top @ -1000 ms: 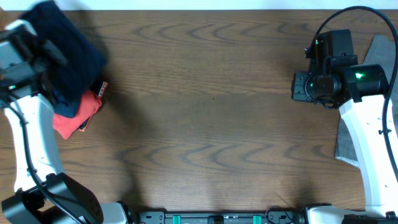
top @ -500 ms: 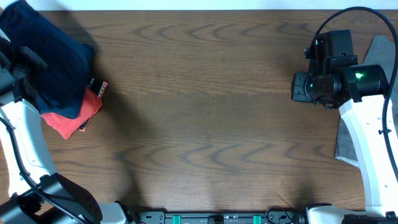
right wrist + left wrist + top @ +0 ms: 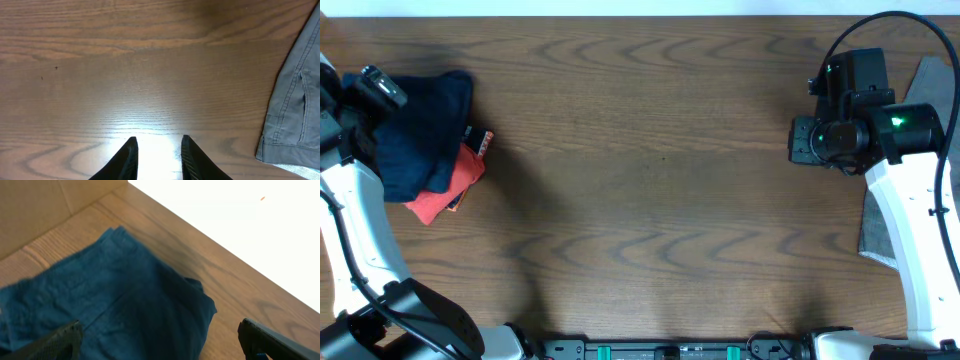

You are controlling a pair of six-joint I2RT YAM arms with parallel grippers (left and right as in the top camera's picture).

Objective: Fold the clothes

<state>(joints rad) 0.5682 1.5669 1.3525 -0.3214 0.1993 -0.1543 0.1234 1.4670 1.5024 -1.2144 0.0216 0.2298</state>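
The left hand (image 3: 159, 330) is now gaping empty, the shorts (image 3: 420, 125) dropped onto a red cloth (image 3: 438, 196); the right hand (image 3: 157, 145) is idling, slightly parted.

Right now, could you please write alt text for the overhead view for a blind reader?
A navy garment lies bunched over a red garment at the wooden table's left edge, beside the left arm. The right arm hangs over bare wood, with a grey garment at the right edge.
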